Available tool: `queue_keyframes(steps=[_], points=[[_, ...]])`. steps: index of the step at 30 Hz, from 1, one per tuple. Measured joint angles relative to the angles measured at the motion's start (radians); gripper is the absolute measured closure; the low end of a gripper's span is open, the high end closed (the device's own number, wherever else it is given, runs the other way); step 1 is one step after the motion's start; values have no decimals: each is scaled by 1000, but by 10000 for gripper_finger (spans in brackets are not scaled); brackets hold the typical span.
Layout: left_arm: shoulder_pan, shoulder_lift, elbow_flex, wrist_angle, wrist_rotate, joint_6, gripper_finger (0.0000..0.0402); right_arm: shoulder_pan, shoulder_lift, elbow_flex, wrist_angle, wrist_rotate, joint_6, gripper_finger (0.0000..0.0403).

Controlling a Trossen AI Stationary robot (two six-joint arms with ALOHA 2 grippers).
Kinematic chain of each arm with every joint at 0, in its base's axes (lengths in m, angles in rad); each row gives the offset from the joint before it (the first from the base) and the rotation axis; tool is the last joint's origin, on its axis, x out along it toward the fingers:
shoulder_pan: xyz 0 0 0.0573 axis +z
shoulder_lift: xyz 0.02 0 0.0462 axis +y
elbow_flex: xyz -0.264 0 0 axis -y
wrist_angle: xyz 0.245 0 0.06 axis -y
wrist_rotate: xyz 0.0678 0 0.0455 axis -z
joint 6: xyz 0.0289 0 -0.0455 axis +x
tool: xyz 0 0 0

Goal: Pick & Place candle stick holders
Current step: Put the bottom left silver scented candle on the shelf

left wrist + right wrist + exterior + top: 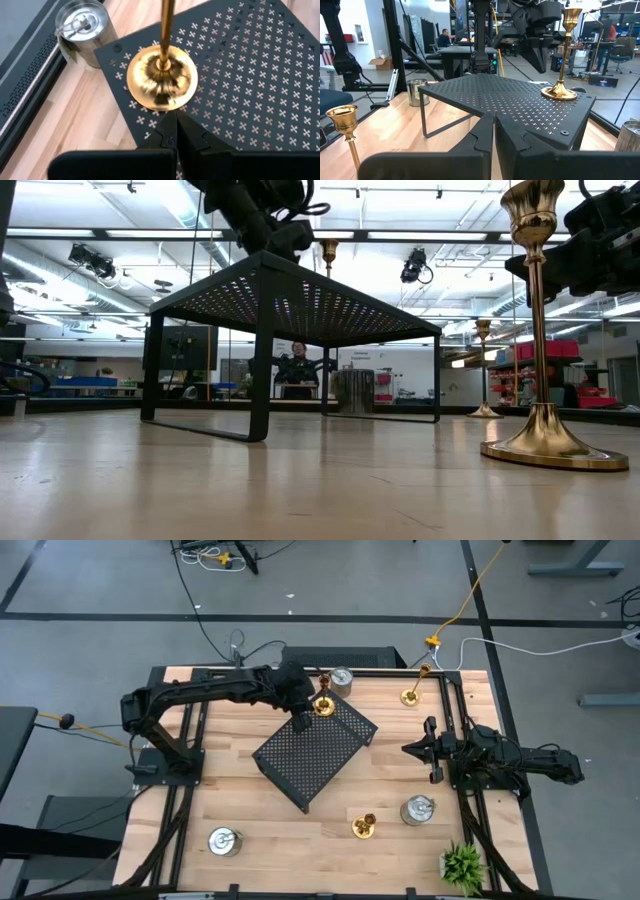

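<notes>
A gold candle stick holder (325, 705) stands upright on its round base (161, 82) at the far corner of the black perforated tray (315, 755). My left gripper (302, 722) hovers shut just beside that base (175, 125), above the tray and apart from the stem in the right wrist view (538, 60). My right gripper (432, 750) waits shut at the table's right side. Other things stand on the wood: silver cans (342, 678), (417, 810), (224, 841) and gold holders (410, 695), (364, 827).
The tray stands on thin legs (260, 380) in the table's middle, turned at a slant. A small green plant (463, 865) sits at the near right corner. Black rails (455, 710) run along the table's sides. Bare wood lies near the front middle.
</notes>
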Motion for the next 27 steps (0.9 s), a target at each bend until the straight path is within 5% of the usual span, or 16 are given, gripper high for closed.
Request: queue_keyframes(steps=[27], points=[[11, -38, 1, 87, -23, 82, 401, 0, 0, 0, 0, 0, 0, 380]])
